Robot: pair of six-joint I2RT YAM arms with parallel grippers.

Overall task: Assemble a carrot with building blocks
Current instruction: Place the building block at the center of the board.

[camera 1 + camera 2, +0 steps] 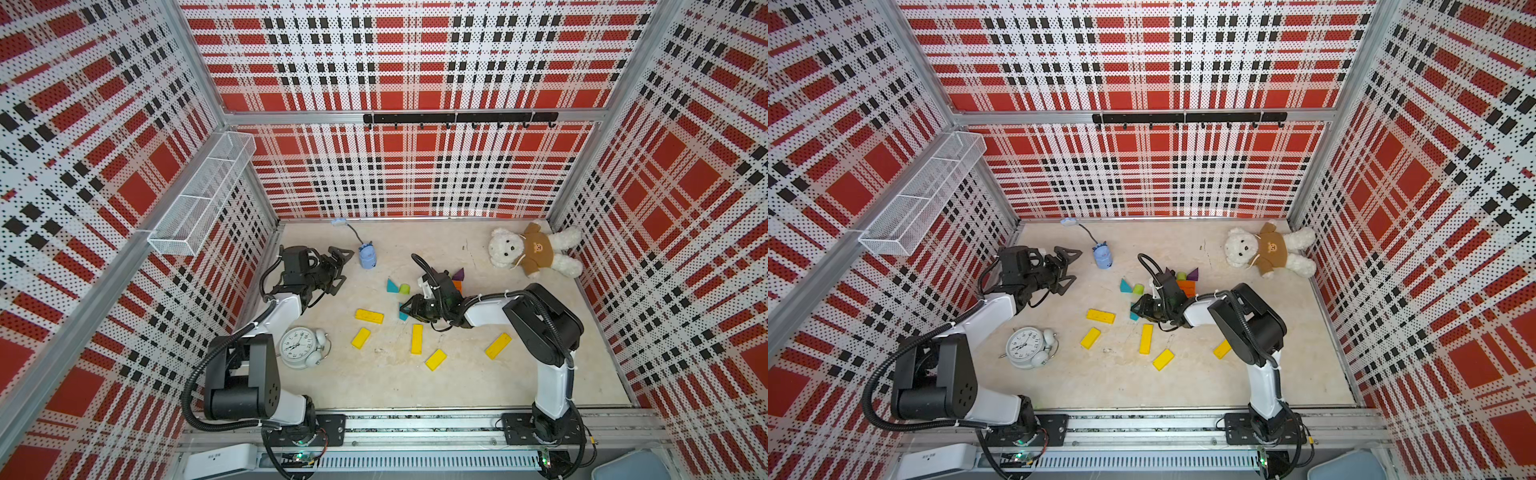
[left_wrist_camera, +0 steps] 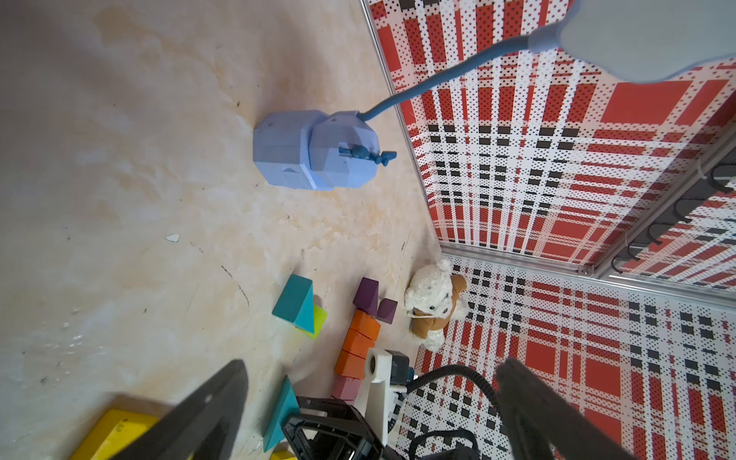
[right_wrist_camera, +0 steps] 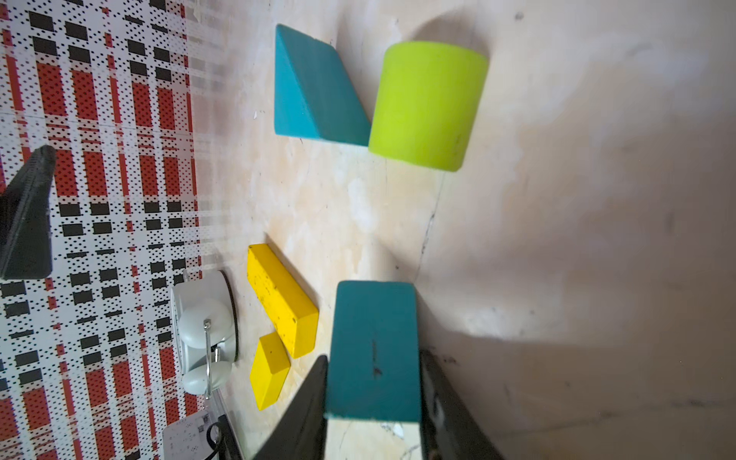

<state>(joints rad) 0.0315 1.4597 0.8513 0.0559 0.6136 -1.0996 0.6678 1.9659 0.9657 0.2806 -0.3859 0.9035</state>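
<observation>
Building blocks lie spread over the table. Closest to me I see five yellow bars, flat and apart from each other. The white clock is off to their left.

A bit further, my right gripper reaches in from the right. In both top views I only catch a bit of teal at its tip. The right wrist view shows it well: a teal block sits between the two fingers, and they are opening. Past it, that same view shows a teal triangle touching a lime-green stub.

The right arm hides most of the next pieces from above. The left wrist view shows them: orange bars in a row, with a pink bar at one end and purple triangles at the other.

Further back, my left gripper is spread wide and holds nothing. It is next to the blue lamp. The plush bear lies in the far right corner. A white wire basket hangs high on the left wall, split into three parts.
</observation>
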